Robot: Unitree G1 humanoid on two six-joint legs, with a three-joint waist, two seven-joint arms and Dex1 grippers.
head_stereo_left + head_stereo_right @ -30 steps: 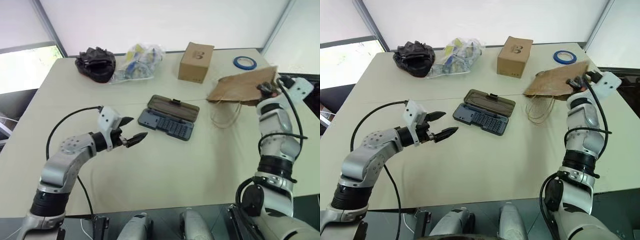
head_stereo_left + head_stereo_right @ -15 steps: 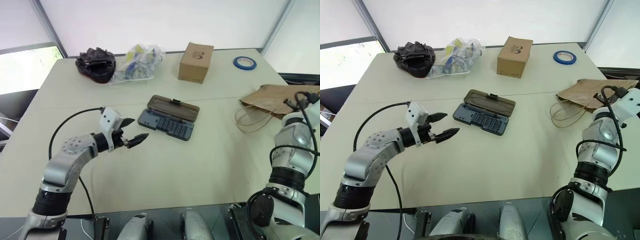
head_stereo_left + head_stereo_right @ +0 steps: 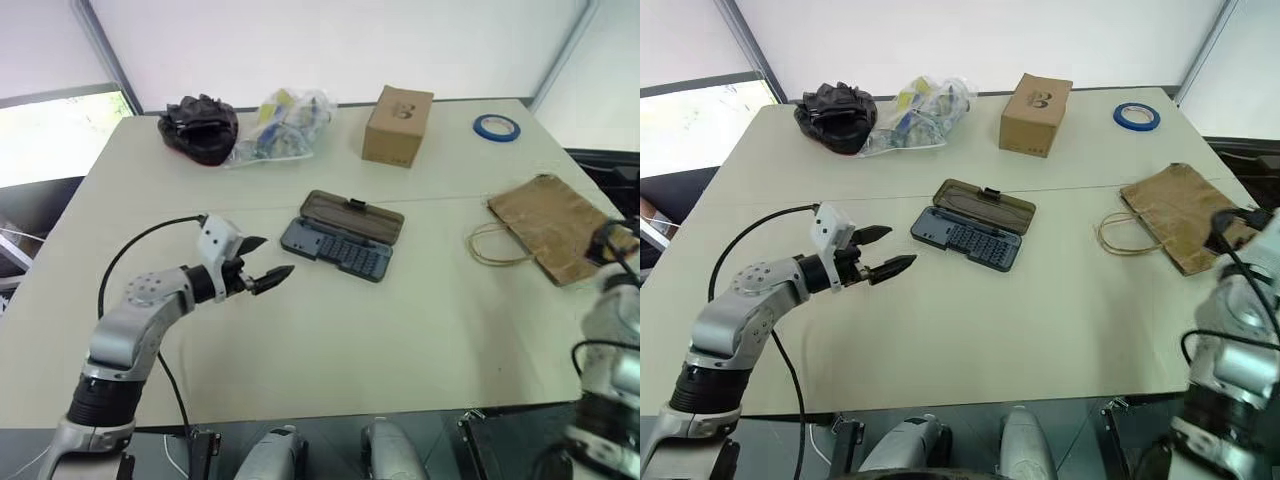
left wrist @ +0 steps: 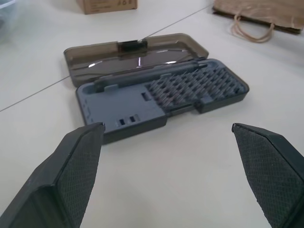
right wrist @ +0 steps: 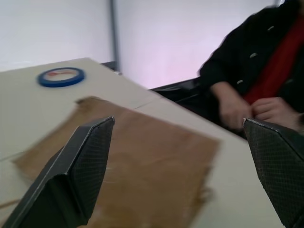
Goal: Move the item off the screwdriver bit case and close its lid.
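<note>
We see a matt dark grey plastic screwdriver bit case (image 4: 161, 92), its lid (image 4: 135, 52) smoky translucent plastic with a faint sheen. The item (image 3: 552, 227) near the table's right edge looks like rough, creased kraft paper with thin string handles. The table (image 3: 400, 330) is smooth, matt cream. The left gripper (image 4: 175, 175) has black fingers (image 4: 71, 171) with finely textured pads.

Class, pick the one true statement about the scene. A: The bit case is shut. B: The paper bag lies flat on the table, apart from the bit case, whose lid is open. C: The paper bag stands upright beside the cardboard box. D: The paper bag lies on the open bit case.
B: the paper bag lies flat on the table, well apart from the bit case, whose lid lies open.
</note>
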